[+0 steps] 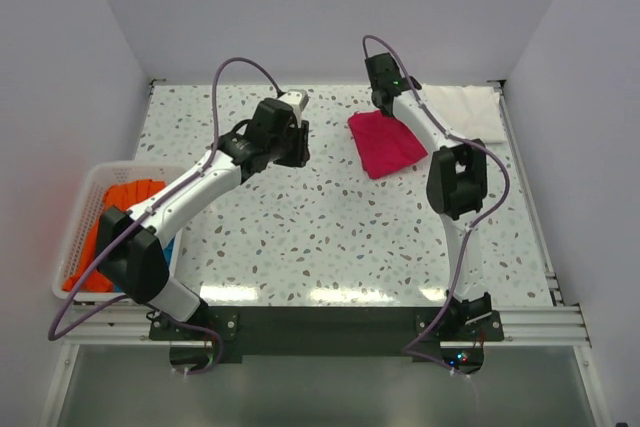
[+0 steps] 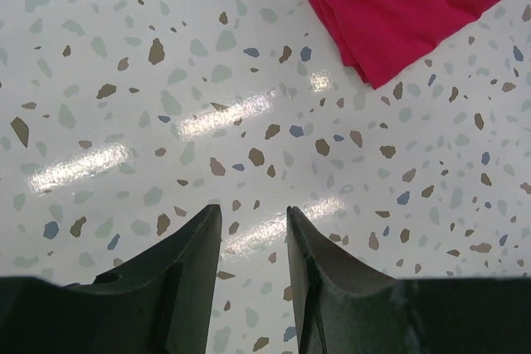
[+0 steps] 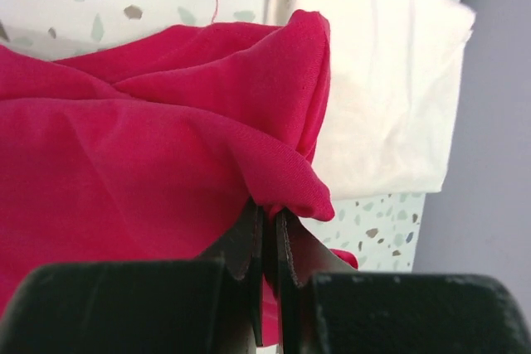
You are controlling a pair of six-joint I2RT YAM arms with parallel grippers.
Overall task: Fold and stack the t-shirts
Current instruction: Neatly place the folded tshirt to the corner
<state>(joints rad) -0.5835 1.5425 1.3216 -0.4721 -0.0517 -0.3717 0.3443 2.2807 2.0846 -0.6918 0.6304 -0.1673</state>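
**Magenta t-shirt (image 1: 385, 143) pinched at the far right of the bench (image 1: 300, 237)**

The right end effector (image 3: 267, 230) is clamped on a bunched edge of the shirt. Just beside it, in the far right corner, lies the folded white t-shirt (image 1: 465, 112). The left end effector (image 2: 253, 238) hangs over bare bench, its fingers apart and holding nothing. At the left edge, the white slotted basket (image 1: 75, 202) holds an orange t-shirt (image 1: 125, 197) and a sliver of blue cloth (image 1: 170, 247).

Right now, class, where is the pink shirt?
In the top view the pink shirt lies far right on the table, left of the white shirt, pinched by the right gripper.
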